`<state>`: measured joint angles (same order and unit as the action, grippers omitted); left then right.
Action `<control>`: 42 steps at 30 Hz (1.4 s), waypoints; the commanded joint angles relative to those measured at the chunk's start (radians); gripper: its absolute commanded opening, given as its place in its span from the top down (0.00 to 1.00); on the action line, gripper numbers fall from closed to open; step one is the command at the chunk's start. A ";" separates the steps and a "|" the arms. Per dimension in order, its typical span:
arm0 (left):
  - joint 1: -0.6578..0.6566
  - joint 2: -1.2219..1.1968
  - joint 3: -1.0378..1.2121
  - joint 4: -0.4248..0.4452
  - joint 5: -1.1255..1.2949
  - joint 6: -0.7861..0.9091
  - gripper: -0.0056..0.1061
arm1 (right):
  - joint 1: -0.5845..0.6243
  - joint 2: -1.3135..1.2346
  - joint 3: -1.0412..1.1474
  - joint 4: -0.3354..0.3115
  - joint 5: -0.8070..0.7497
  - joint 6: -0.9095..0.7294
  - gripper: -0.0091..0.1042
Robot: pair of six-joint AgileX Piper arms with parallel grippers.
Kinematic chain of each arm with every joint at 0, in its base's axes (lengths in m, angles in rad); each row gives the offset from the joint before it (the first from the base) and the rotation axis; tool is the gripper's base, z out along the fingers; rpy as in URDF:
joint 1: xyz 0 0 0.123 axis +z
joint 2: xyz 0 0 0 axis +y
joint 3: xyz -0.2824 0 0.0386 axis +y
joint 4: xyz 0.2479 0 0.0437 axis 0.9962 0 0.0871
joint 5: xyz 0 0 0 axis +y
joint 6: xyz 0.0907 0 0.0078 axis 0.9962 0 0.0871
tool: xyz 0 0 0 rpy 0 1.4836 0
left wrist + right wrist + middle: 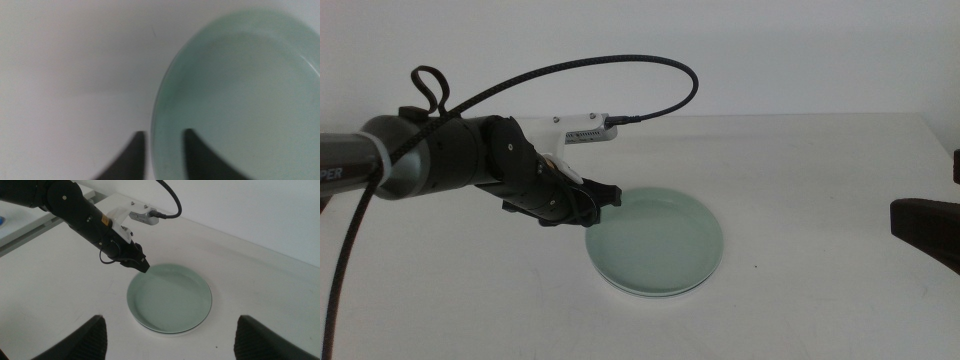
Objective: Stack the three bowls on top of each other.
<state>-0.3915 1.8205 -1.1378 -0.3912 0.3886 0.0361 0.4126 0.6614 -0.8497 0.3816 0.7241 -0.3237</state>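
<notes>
The mint green bowl lies flat on top of a stack in the middle of the table. Only a thin pale rim shows under it, so I cannot tell the white and grey bowls apart. My left gripper is at the green bowl's far-left rim. In the left wrist view one jaw is outside the rim and one inside, partly open. The right wrist view shows the same bowl and the left gripper. My right gripper is open and empty, held back at the right.
The white table ends at a far edge by the wall. The left arm's black cable loops above the table behind the stack.
</notes>
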 commanded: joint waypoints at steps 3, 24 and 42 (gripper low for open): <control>0.006 -0.088 -0.027 -0.005 -0.028 0.027 0.28 | -0.001 -0.001 -0.023 0.009 -0.059 -0.005 0.35; 0.322 -0.538 -0.027 0.103 0.154 0.077 0.12 | -0.001 -0.001 -0.023 0.009 -0.059 -0.005 0.35; 0.321 -0.576 -0.129 0.120 0.256 0.128 0.12 | -0.010 0.218 -0.109 -0.087 -0.256 0.175 0.35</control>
<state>-0.0716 1.2800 -1.2093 -0.2591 0.6756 0.1659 0.4113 0.8380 -0.9015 0.3272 0.5548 -0.1826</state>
